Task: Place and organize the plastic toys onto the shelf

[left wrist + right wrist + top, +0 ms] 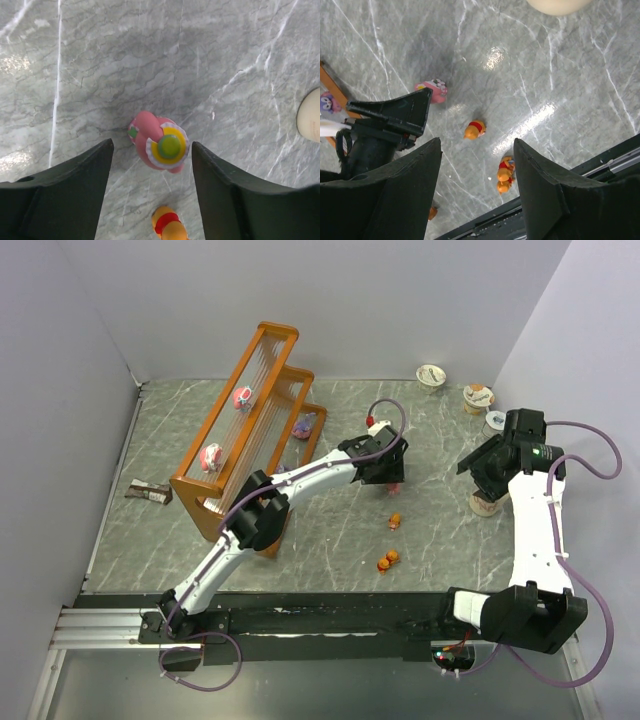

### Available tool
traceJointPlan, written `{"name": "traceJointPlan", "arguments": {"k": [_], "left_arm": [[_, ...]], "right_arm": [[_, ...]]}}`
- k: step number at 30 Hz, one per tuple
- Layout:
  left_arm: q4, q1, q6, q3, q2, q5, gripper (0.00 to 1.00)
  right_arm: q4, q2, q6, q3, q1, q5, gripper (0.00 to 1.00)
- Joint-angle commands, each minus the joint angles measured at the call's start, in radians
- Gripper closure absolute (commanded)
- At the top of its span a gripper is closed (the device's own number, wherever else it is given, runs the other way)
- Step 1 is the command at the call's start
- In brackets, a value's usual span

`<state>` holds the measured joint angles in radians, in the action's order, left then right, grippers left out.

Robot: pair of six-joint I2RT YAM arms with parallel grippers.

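A pink roundish toy (pixel 159 141) with a yellow and green disc stands on the marble table. My left gripper (pixel 151 150) is low around it, open, with a gap on each side of the toy. From above, the left gripper (pixel 388 472) covers most of this pink toy (pixel 396 484). An orange toy (pixel 395 521) and an orange pair (pixel 388 560) lie nearer the arms. The shelf (pixel 262 362) at back left carries two pink toys (pixel 242 397) and two purple ones (pixel 302 425). My right gripper (pixel 477 142) hangs open and empty high to the right of the orange toys (pixel 474 129).
Foil-lidded cups (pixel 431 375) stand at the back right, and another cup (pixel 484 504) sits under the right arm. A brown wrapper (pixel 148 492) lies left of the shelf. Grey walls close the table on three sides.
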<state>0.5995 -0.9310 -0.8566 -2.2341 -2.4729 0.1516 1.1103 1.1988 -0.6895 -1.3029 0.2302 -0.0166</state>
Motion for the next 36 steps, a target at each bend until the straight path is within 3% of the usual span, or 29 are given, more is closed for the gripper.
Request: {"name": "traceJointPlan", "arguments": {"k": [1,7,11,12,16,20,28,36], "left_arm": [[-0.033,-0.008,-0.009,-0.036,-0.023,-0.023,0.36],[-0.030,-0.008,0.008,-0.035,-0.023,-0.014,0.50],[-0.029,-0.008,0.031,-0.036,-0.012,0.014,0.70],[-0.027,-0.008,0.037,-0.036,-0.009,0.019,0.79],[-0.027,-0.005,0.123,-0.041,0.032,0.039,0.94],[0.005,0.012,0.226,-0.076,0.077,-0.010,0.99],[0.077,0.093,0.462,-0.029,0.299,-0.034,0.99],[0.129,0.130,0.603,-0.055,0.497,-0.055,0.98]], "right_arm": [[-0.018,-0.022,0.011,0.008,0.008,-0.009,0.34],[-0.029,-0.021,0.010,0.021,0.008,-0.014,0.34],[-0.029,-0.018,0.011,0.017,0.008,-0.013,0.34],[-0.029,-0.018,0.011,0.017,0.008,-0.014,0.34],[-0.038,-0.016,0.008,0.024,0.008,-0.022,0.34],[-0.043,-0.018,0.008,0.030,0.008,-0.028,0.35],[-0.053,-0.024,0.004,0.039,0.008,-0.039,0.35],[-0.058,-0.028,0.002,0.044,0.008,-0.040,0.35]]}}
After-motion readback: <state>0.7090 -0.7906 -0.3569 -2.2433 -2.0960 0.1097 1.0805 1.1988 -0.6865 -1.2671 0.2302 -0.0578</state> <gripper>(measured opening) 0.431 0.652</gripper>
